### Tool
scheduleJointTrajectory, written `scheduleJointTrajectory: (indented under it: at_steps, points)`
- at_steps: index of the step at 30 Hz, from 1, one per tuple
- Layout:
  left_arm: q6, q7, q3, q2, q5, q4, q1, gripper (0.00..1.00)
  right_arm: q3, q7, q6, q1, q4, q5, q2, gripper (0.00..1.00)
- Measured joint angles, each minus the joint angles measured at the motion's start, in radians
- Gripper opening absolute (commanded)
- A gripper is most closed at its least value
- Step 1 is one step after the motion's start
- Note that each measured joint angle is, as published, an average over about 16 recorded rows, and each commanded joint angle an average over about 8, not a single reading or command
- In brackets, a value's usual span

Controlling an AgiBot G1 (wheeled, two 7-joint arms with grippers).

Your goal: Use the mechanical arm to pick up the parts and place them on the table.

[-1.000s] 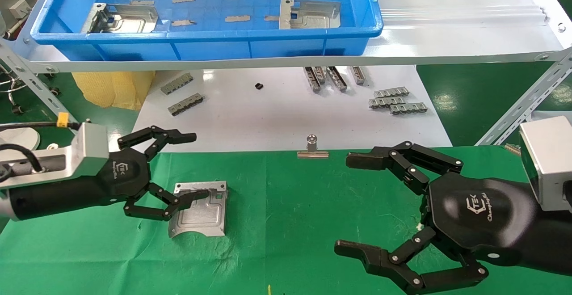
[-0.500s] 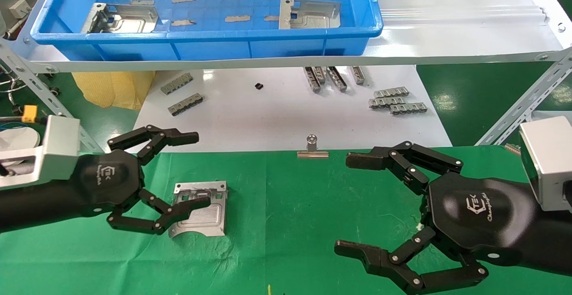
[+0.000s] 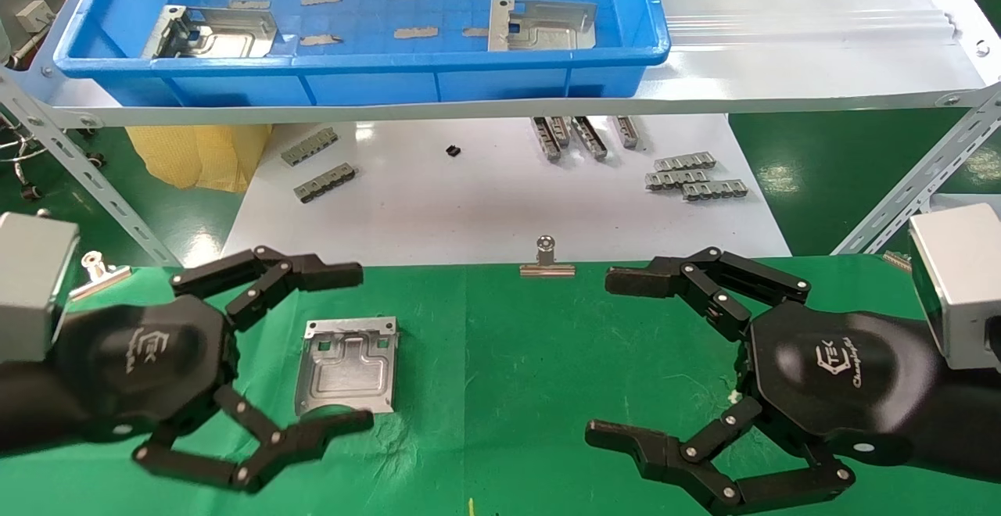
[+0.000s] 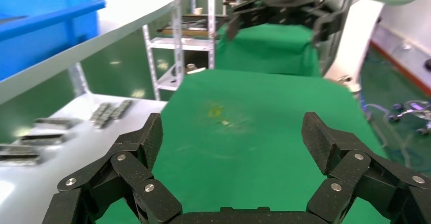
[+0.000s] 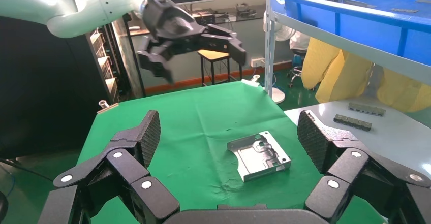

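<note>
One silvery part (image 3: 348, 375) lies flat on the green table (image 3: 500, 344); it also shows in the right wrist view (image 5: 259, 155). Two more parts lie in the blue tray, one at the left (image 3: 211, 31) and one at the right (image 3: 539, 23). My left gripper (image 3: 356, 348) is open and empty, just left of the part on the cloth, with its fingertips reaching past either side of it without touching. In its own view (image 4: 234, 132) only green cloth lies between the fingers. My right gripper (image 3: 604, 356) is open and empty over the cloth, to the right of the part.
The blue tray (image 3: 375, 78) stands on a raised white shelf at the back. A white board (image 3: 500, 203) beyond the cloth holds grey slotted strips (image 3: 696, 176). Binder clips (image 3: 547, 258) pin the cloth's far edge. Angled metal shelf struts flank both sides.
My left gripper has drawn back toward the near left, off the part, staying open. The part stays flat on the cloth. The right arm has not moved.
</note>
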Motion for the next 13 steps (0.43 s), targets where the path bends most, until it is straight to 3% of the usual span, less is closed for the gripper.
scheduleJointTrajectory:
  at_steps: [13]
  points:
    - [-0.011,-0.101,-0.040,-0.038,-0.047,-0.140,0.062,1.00,0.000,0.000,0.000,0.000,0.000,0.000,0.000,1.00]
